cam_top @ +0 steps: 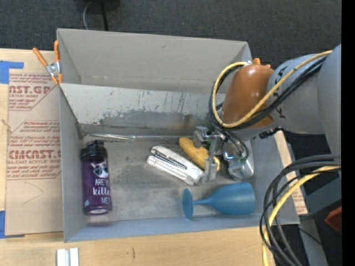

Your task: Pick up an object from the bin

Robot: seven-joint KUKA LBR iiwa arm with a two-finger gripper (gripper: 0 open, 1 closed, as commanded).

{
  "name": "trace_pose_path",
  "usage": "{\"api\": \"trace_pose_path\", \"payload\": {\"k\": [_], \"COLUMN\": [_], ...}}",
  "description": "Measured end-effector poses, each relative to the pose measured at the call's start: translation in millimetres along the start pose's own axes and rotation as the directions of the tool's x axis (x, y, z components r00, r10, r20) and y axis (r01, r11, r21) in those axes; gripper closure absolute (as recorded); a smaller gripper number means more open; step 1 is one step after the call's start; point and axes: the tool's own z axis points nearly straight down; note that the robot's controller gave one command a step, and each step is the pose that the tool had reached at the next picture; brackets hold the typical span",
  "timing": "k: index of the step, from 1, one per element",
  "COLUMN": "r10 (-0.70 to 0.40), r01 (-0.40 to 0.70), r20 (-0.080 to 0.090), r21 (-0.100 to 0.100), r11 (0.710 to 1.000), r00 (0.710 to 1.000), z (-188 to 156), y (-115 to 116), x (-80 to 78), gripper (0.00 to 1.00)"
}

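My gripper [221, 162] hangs low at the right side of the bin, under the orange cover. One finger comes down against the right end of a yellow banana-shaped thing [192, 150], the other stands further right, so the jaws look spread apart. A white flat tube with dark print [173, 163] lies just left of the gripper, slanting beside the yellow thing. A blue plastic goblet [222, 200] lies on its side just below the gripper, foot to the left. Nothing shows clearly clamped between the fingers.
A purple bottle with a black cap [96, 180] lies by the bin's left wall. The arm with its yellow cables covers the bin's right rim.
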Motion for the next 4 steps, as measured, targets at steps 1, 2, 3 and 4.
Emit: {"api": "trace_pose_path", "payload": {"k": [1, 2, 3, 4], "r10": [0.195, 0.202, 0.247, 0.246], "r01": [-0.195, -0.202, -0.247, -0.246], "r20": [0.014, 0.015, 0.031, 0.025], "r21": [0.001, 0.002, -0.002, -0.001], "r11": [0.981, 0.979, 0.969, 0.969], "r00": [0.981, 0.979, 0.969, 0.969], "z": [9.2, 10.4, 10.4, 11.3], "y": [-0.7, 8.1, 30.3, 61.9], "x": [2.5, 3.7, 34.8, 8.1], "gripper": [0.0, 0.0, 0.0, 1.0]}}
